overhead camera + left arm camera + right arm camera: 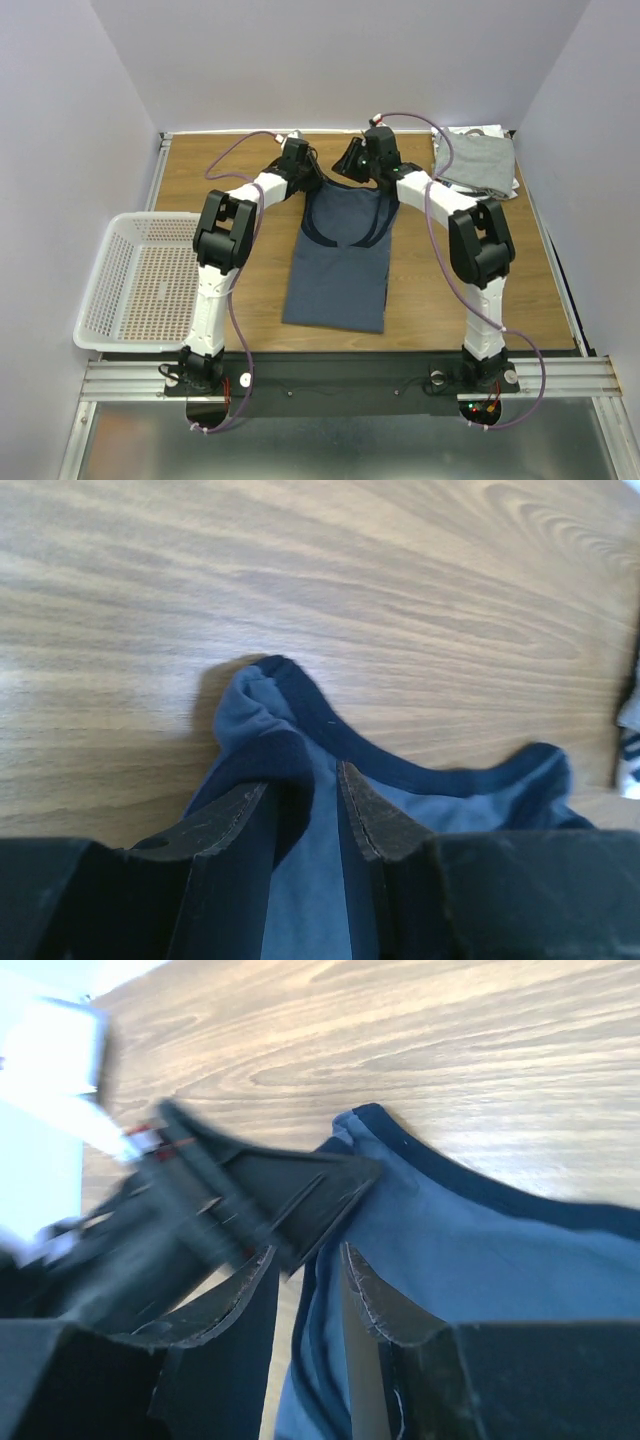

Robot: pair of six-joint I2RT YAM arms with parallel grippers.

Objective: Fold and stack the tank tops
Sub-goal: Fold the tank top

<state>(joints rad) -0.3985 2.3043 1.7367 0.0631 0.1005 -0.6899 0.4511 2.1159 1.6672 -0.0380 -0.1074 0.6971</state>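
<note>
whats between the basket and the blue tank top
In the top view, the left arm stands between the basket and the blue tank top; otherwise only bare wooden table.

No text, labels or nos. readable in any view — slate-blue tank top shows no print.

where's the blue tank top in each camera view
top external: slate-blue tank top lies flat at table centre, straps toward the far edge.
left wrist: tank top fills the lower centre, one strap end humped up on the wood.
right wrist: tank top covers the right and lower part of the picture.
shared landmark: its navy trim, curving along the neckline and straps.
</note>
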